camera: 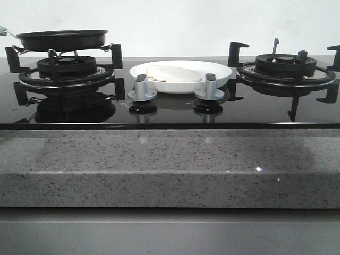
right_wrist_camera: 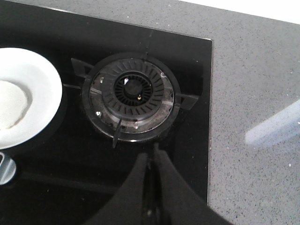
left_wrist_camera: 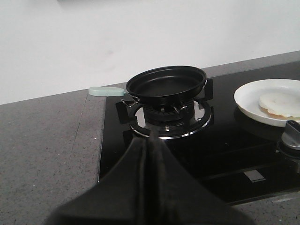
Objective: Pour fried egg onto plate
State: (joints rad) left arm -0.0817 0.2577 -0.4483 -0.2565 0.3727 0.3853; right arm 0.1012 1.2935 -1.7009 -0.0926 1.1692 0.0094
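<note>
Two burners: a black glass hob (camera: 170, 114) sits in a speckled grey stone counter (camera: 170, 159).
Egg: the flat, off-white fried egg (camera: 172, 74) lies in the wide, glossy white plate (camera: 220, 74), between the burners, behind two silver knobs (camera: 142, 87).
Pan: the empty black frying pan (left_wrist_camera: 166, 82), pale green handle, rests on the left burner (left_wrist_camera: 168, 117).
Left gripper (left_wrist_camera: 151, 140): black fingers pressed together, holding nothing.
Right gripper (right_wrist_camera: 152, 157): likewise closed and empty, above the right burner (right_wrist_camera: 132, 93).
</note>
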